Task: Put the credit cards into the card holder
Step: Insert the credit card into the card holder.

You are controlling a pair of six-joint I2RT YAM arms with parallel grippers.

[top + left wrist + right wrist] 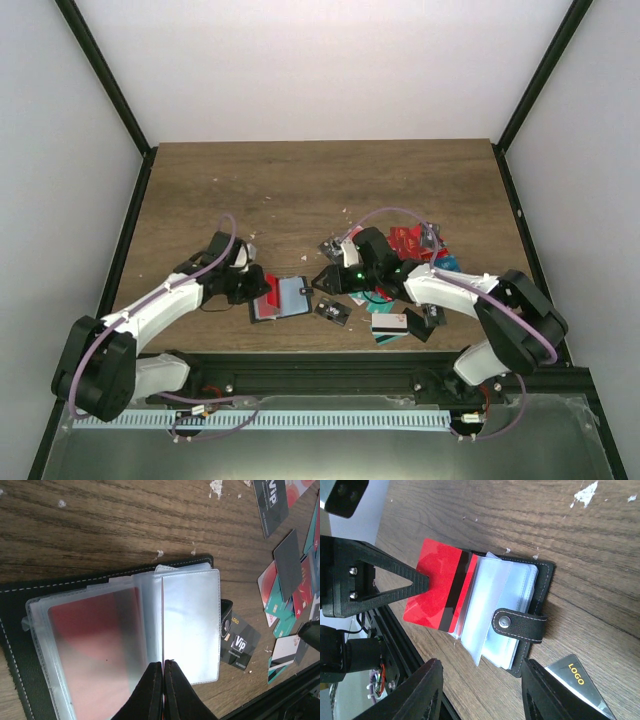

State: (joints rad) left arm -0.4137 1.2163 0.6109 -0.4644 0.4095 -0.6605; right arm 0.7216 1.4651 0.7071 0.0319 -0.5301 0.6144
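Step in hand: feeding one card into a pocket.

- Left jaws: pinched flat on the outer edge of a red card (432,587). The left fingers (150,690) show no gap, only a red sliver between them.
- The card runs straight ahead of those jaws, with its striped edge in among the clear sleeves (192,620).
- The card holder (546,575) lies open on the table (100,520), directly in front of the left tips.
- Most of the card is outside the plastic, so I'd call it barely started. I can't tell which pocket its edge is in.
- Another red card (95,630) sits behind frosted plastic to the left of the left jaws and looks stowed.
- Right jaws: wide apart with nothing between them. The snap tab (517,625) is just ahead of the gap and a black logo card (575,677) is beside one finger.
- The loose cards (405,245) lie behind the right jaws, many not yet stowed.

Next move: push along the card's own plane, square to the pocket mouth. The holder is light and unpinned, so it will likely slide or the sleeves will buckle. The right jaws probably need to press on the cover or tab first. After that, let go and fetch the next card.

Pose: the left arm (165,305) reaches forward and inward, low over the table. The right arm (450,290) has its elbow folded out to the right, and its forearm comes back toward centre. The two sets of jaws face each other across the holder.
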